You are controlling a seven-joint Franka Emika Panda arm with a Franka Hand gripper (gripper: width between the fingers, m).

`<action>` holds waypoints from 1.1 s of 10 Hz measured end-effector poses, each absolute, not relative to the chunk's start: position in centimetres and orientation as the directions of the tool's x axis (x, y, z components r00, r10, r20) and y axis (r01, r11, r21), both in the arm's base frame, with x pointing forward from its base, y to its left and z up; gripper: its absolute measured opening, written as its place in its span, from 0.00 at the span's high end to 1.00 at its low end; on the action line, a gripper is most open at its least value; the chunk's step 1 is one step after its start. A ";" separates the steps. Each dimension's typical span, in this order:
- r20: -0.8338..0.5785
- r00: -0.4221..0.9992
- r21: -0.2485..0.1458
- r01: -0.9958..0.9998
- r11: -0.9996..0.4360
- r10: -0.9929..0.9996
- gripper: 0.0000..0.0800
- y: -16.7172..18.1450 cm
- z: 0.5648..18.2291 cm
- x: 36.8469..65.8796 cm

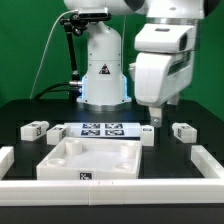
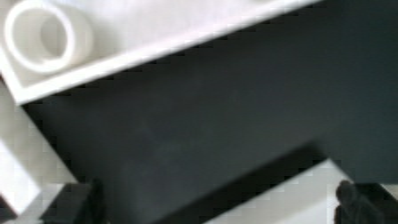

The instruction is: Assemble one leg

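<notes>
The leg [image 1: 33, 128] sat on the exterior view's left, well away from the fingers [image 2: 71, 203], a second leg [image 1: 57, 132] beside it. On to the marker board [image 1: 100, 128], then a third leg [image 1: 147, 136] near the fingertips, not between them. The gripper [image 1: 156, 118] hung spread wide, holding nothing. A fourth leg [image 1: 183, 131] lay beyond.

Plain green backdrop [image 1: 30, 50] behind, black tabletop [image 1: 18, 113] in even light, white rail [image 1: 60, 192] along its front edge
</notes>
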State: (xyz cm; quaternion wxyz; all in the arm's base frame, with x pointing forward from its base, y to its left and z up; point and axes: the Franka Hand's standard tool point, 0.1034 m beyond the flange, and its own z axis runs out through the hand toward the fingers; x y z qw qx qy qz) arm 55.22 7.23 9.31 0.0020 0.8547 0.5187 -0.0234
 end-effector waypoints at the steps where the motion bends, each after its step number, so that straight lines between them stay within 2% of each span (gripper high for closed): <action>1: -0.046 0.375 -0.034 0.926 -0.377 0.926 0.19 6.0 8.8 55.1; 3: -0.053 0.372 -0.042 0.927 -0.374 0.927 0.19 3.3 8.3 55.0; 7: -0.048 0.355 -0.041 0.933 -0.357 0.934 0.19 3.8 8.1 54.8; 9: -0.034 0.210 0.001 0.978 -0.211 0.977 0.19 2.8 6.9 52.6; 11: -0.034 0.157 0.001 0.988 -0.157 0.987 0.19 1.8 6.1 50.4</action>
